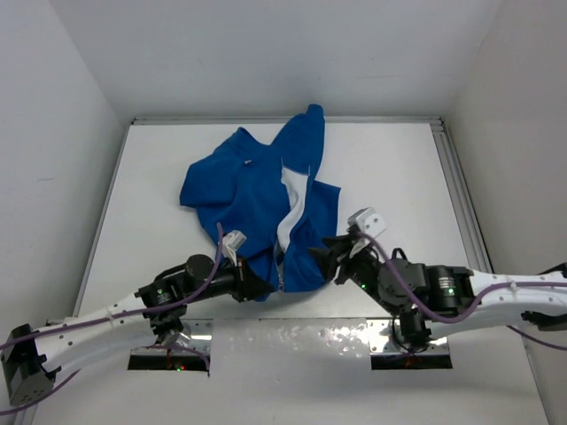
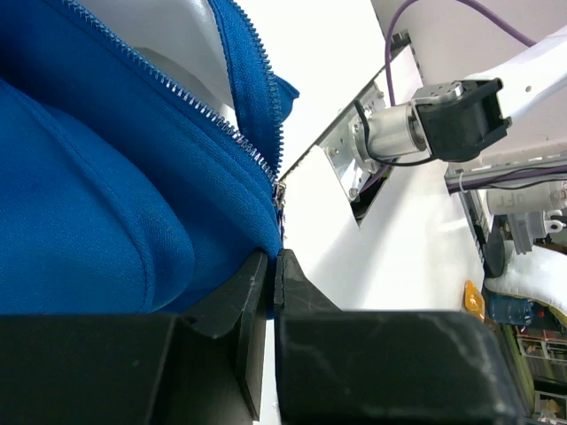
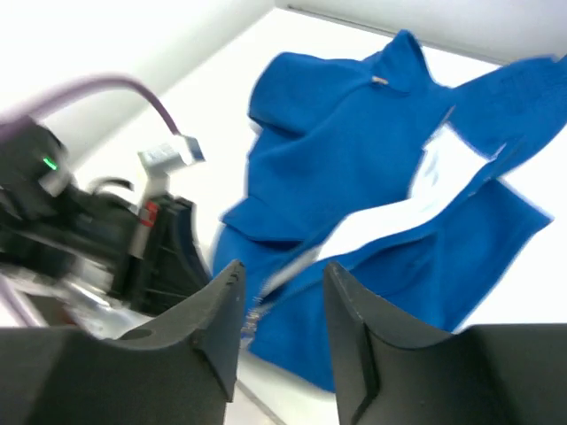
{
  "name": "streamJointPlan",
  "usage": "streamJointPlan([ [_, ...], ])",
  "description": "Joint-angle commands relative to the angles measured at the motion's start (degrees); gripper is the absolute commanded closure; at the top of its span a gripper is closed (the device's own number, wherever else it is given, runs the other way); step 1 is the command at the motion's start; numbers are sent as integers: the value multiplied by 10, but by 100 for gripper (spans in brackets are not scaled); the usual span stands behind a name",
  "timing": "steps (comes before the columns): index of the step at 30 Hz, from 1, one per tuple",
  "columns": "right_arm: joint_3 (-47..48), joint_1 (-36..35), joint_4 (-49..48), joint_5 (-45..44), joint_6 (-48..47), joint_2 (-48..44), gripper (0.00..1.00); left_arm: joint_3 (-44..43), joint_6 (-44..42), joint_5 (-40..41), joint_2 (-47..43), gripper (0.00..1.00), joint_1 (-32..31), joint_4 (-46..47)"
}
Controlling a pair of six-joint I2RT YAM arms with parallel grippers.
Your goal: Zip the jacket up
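Note:
The royal-blue jacket point(image 1: 248, 190) lies crumpled on the white table, front open, with pale lining point(image 1: 292, 199) showing between the two front edges. My left gripper point(image 1: 254, 285) is at the near hem. In its wrist view the jaws point(image 2: 274, 266) are shut on the blue hem just below the zipper slider point(image 2: 280, 193), and silvery zipper teeth point(image 2: 177, 93) run up and away. My right gripper point(image 1: 326, 258) hovers at the near right hem, open point(image 3: 283, 270), with nothing between its fingers. Beyond them I see the jacket point(image 3: 354, 150) and the zipper's lower end point(image 3: 252, 320).
White walls enclose the table on the left, back and right. A metal rail point(image 1: 461, 195) runs along the right edge. Shiny mounting plates point(image 1: 292, 341) lie at the near edge between the arm bases. The right arm's motor point(image 2: 425, 124) shows in the left wrist view.

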State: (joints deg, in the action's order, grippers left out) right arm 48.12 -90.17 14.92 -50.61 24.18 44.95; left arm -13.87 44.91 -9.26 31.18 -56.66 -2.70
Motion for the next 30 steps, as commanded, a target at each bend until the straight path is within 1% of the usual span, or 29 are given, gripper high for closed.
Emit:
streamJointPlan([
  [1,5,-215,11,-5,70,-4,59,-23,-8,1,4,100,-6,47],
  [2,13,-215,20,7,87,-3,58,-22,-7,1,2,100,-6,52],
  [4,18,-215,28,72,115,2,55,-27,-10,2,1,100,-6,53],
  [6,40,-214,46,101,139,12,54,-33,-11,1,2,100,-6,52],
  [8,49,-215,47,98,178,22,52,-30,-9,-1,3,100,-6,59],
  [10,38,-201,43,59,227,23,53,-34,-10,-1,5,100,-6,60],
  [12,20,-163,32,58,249,8,53,-33,-10,-2,6,100,-6,63],
  [13,2,-95,32,60,252,1,52,-27,-8,-5,6,100,-6,71],
  [15,-15,-8,35,88,250,-7,44,-21,-2,-11,5,100,-6,82],
  [16,-17,88,35,123,249,-2,42,-22,-1,-15,6,100,-6,83],
  [17,-14,137,21,227,242,20,38,-25,-3,-16,11,100,-6,82],
  [18,-7,180,5,298,229,36,34,-26,-3,-17,12,100,-6,81],
  [19,12,250,-14,373,214,57,30,-24,-3,-19,12,100,-6,84],
  [20,24,274,-34,426,206,78,27,-23,-2,-19,10,100,-6,84],
  [21,35,287,-50,491,184,108,24,-22,-1,-19,6,100,-6,85],
  [22,45,308,-75,540,170,120,19,-22,-1,-17,4,100,-6,82],
  [23,52,322,-98,603,163,131,17,-21,0,-16,-3,100,-6,79],
  [24,64,329,-116,672,177,151,14,-23,0,-15,-8,100,-6,75],
  [25,92,330,-119,692,179,158,14,-23,0,-11,-14,100,-6,69],
  [27,97,330,-137,727,192,164,15,-23,0,-11,-16,100,-6,67],
  [28,101,330,-137,733,198,168,21,-27,-2,-12,-16,100,-6,63],
  [30,97,330,-143,779,205,179,22,-27,-3,-16,-15,100,-6,63],
])
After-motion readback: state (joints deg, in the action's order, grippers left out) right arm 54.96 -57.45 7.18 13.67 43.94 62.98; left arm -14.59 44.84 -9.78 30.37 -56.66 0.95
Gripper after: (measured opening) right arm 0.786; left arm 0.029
